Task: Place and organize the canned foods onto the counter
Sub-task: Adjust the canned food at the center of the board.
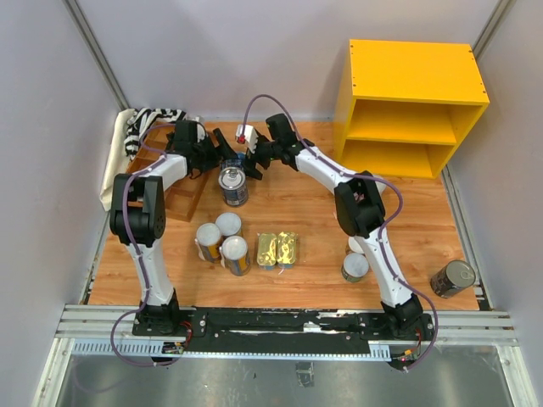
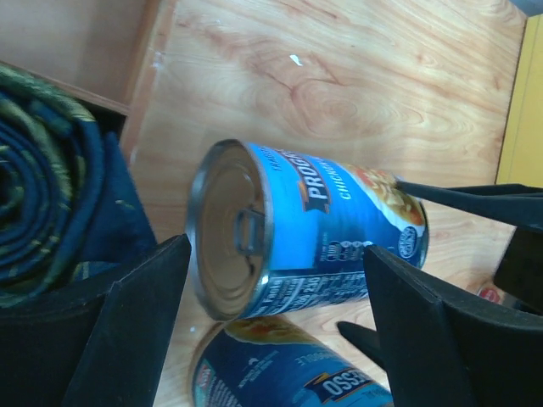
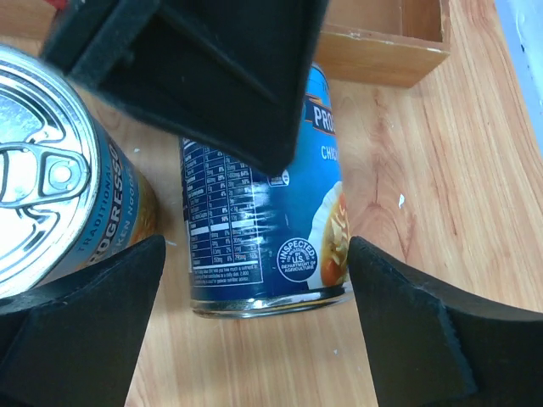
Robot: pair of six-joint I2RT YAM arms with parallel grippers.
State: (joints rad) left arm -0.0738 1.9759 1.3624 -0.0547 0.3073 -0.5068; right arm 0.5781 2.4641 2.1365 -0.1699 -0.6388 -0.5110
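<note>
The left gripper (image 2: 276,250) was released, its black fingers spread to either side of a blue soup can (image 2: 322,229) that lay on its side on the wooden table (image 2: 339,76). Whether either pad brushed the label could not be told. The right gripper (image 3: 254,246) was released too. It straddled the same can from the opposite side, with bare wood showing at both flanks. In that view one of the left fingers (image 3: 195,76) blocked the can's top and part of its label.

A second can (image 3: 59,186) of the same brand stood just beside the first and was cut off by the frame edge in both wrist views. From overhead the second can's silver lid showed clearly, while the first can was mostly hidden under the grippers.

The yellow shelf (image 1: 413,72) stood at the far right, well apart from every can seen. Nearer, left of centre, three white-lidded cans (image 1: 228,224) clustered together, with two gold tins (image 1: 278,248) side by side just to their right. Two short cans (image 1: 355,267) sat by the right arm, the farther one mostly hidden behind it. A dark can (image 1: 452,278) stood upright at the near right.

The tray (image 1: 187,203) at the left was largely covered by the left arm. A patterned cloth (image 1: 153,119) lay at the far left.
</note>
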